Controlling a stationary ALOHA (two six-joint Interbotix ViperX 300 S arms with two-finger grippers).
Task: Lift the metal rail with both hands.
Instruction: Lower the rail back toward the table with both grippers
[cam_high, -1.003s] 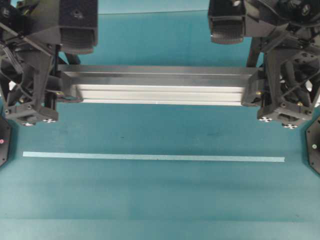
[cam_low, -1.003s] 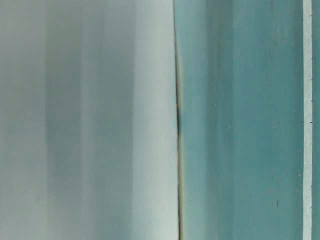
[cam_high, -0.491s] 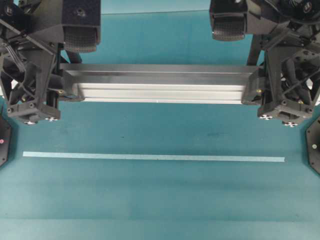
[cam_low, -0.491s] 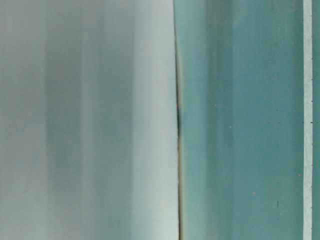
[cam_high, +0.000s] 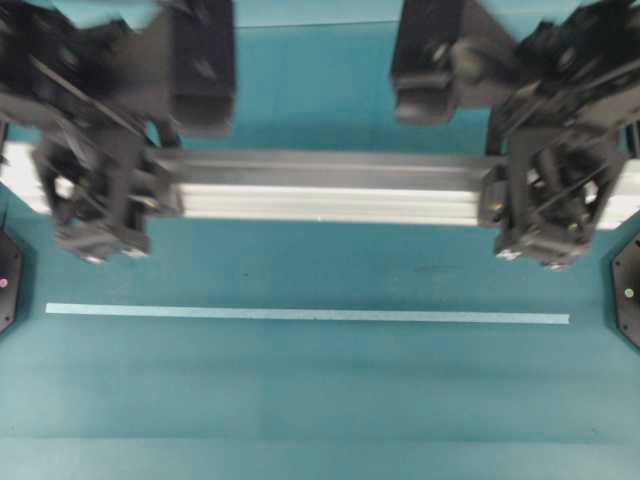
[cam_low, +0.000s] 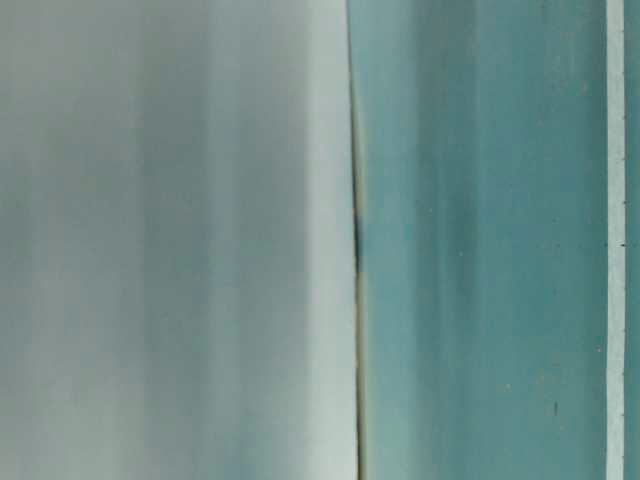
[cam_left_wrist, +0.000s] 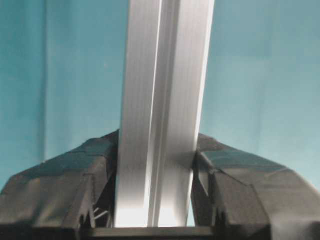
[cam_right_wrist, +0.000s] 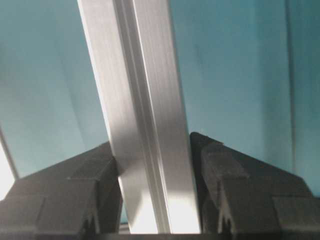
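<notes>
Two pincers grip the metal rail, one near each end, and in the overhead view we see both of them smeared by motion blur. The left pincer is clenched on the rail, its black fingers pressed to both long sides in the left wrist view; the right pincer grasps it the same way, fingers touching either flank. From above, the arm bodies cover the rail where it is held, and only pale slivers of its ends show past them at the view's edges, too blurred for us to judge. The rail lies level across the upper half, parallel to the pale tape strip lower on the teal surface, well apart from it. We cannot tell from above how far the rail sits off the surface. The table-level view gives us only a blurred grey mass beside teal, with nothing we can identify firmly.
</notes>
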